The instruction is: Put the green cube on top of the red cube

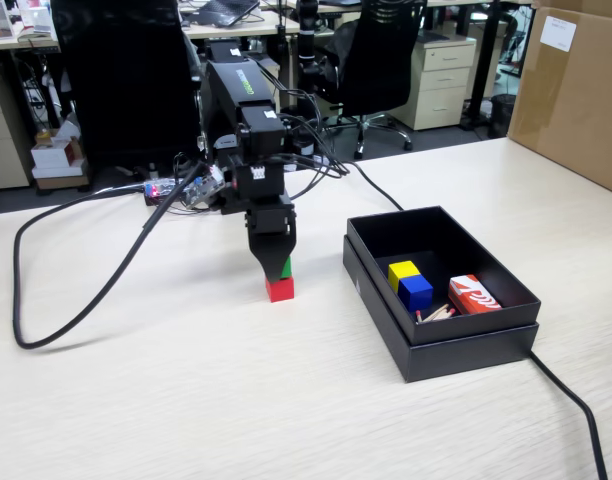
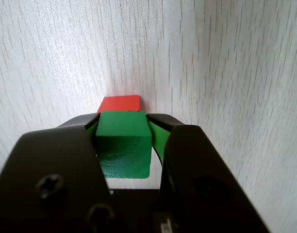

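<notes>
— Tool point(image 2: 123, 145) is clamped on the green cube point(image 2: 123, 145), one finger on each side face, in the wrist view. I have it low over the red cube point(image 1: 280, 289), left of the black box point(image 1: 381, 300) on the desk point(image 1: 186, 400).

— Is it seated?

— I can't tell from the fixed view whether the two touch; the green cube point(image 1: 286, 267) looks right on top. In the wrist view the red cube point(image 2: 120, 103) peeks out past the green one's far edge, so they may be slightly offset.

— How would you finish?

— I'd square the edges, settle it flat, then part the fingers slowly and lift straight up.

— Orientation?

— It's a cube, so no long axis; its faces sit square to the fingers, top level.
</notes>
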Tool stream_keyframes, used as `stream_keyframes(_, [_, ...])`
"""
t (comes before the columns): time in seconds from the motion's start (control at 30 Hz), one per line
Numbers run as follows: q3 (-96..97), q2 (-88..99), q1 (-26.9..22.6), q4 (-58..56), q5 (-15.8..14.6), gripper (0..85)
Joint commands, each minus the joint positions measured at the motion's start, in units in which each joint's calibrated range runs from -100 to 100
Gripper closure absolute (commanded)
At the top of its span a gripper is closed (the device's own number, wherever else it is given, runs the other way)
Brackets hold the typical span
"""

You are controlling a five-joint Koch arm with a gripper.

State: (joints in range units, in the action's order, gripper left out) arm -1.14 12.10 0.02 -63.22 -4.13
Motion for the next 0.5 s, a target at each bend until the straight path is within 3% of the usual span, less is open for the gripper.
stream_keyframes(0.0, [-3.03, 0.69, 0.05, -0.32, 0.05, 84.6])
stream_keyframes(0.47, [-4.75, 0.69, -0.05, 0.63, 0.05, 84.5])
